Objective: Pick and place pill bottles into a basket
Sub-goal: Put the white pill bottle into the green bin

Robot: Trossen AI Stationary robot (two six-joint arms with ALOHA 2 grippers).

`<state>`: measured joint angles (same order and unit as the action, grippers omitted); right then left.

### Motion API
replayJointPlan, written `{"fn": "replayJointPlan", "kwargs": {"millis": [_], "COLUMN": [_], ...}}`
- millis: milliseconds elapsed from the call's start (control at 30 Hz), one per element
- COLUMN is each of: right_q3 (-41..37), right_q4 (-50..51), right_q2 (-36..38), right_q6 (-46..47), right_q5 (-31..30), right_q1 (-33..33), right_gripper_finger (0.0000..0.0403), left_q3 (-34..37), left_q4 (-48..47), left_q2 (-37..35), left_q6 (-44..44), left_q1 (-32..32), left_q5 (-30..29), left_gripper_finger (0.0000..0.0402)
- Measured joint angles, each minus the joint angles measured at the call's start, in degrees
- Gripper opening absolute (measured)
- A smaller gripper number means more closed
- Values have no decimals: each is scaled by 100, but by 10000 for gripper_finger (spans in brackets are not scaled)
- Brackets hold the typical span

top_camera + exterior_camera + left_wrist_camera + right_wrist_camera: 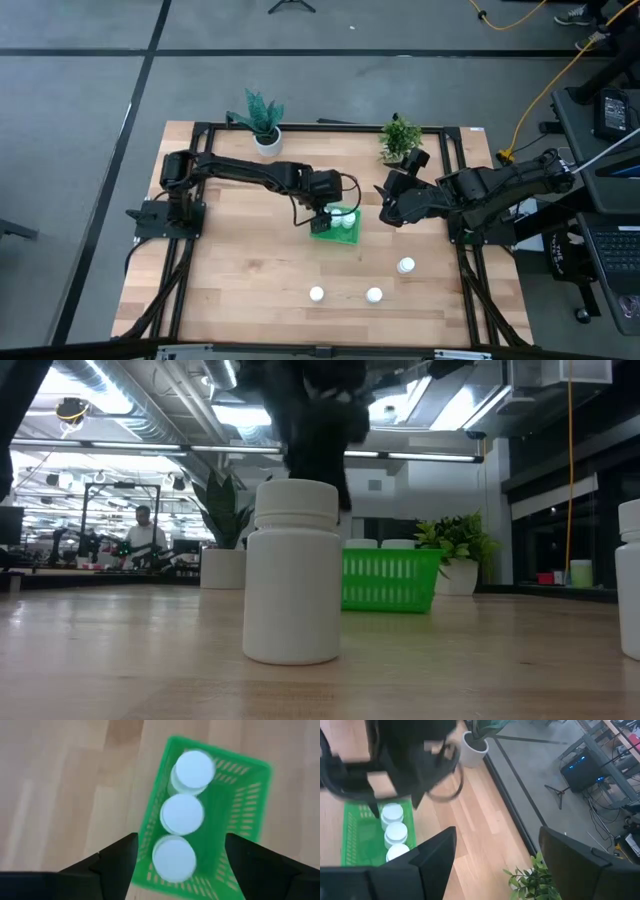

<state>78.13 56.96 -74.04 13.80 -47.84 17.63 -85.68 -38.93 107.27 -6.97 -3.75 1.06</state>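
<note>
The green basket (330, 232) stands mid-table and holds three white pill bottles (182, 814) upright in a row along one wall. My left gripper (180, 847) hovers open just above the basket, fingers pointing down on either side of the row, and it touches nothing; it also shows in the high view (322, 214). My right gripper (386, 210) is open and empty, to the right of the basket. Three more bottles stand upright on the near part of the table (316, 294) (374, 295) (405, 266). One of them fills the low view's foreground (293, 570), with the basket (390, 580) behind it.
Two potted plants stand at the table's far edge: one in a white pot (264, 122) and one at the far right (400, 140). Bare wood lies to the left of the basket. A person (145, 538) shows far off in the room.
</note>
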Motion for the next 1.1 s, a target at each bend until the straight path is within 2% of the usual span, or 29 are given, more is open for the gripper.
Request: {"fn": "replayJointPlan", "kwargs": {"millis": [100, 233, 400, 533, 633, 800, 933, 1100], "right_q3": [-3, -7, -474, -1130, -1508, -1977, -2297, -2510], "right_q4": [95, 957, 2261, 1309, 579, 595, 571, 69], "right_q2": [-1, 37, 478, 1071, 1153, 747, 561, 566], "right_q6": [73, 621, 2388, 3661, 4327, 5223, 5752, 5962], "right_q5": [229, 1086, 1837, 2550, 2698, 2862, 2861, 2858], "right_q1": [6, 392, 1847, 3115, 3591, 3602, 3349, 2989], "right_gripper_finger": [284, 284, 284, 284, 284, 284, 286, 301], "left_q3": [-473, -990, -1125, -1127, -1127, -1126, -1125, -1125], "left_q4": [-533, -1330, -1594, -1643, -1635, -1664, -1696, -1795], "left_q2": [-114, -417, -1117, -1597, -1800, -1884, -1857, -1843], "left_q6": [117, 301, 329, 312, 162, -26, -4, 168], "left_q1": [53, 298, 795, 1132, 1240, 1244, 1268, 1355], "left_q5": [-2, -88, -1057, -2079, -2577, -2762, -2597, -2399], "left_gripper_finger": [306, 310, 310, 310, 310, 310, 310, 310]}}
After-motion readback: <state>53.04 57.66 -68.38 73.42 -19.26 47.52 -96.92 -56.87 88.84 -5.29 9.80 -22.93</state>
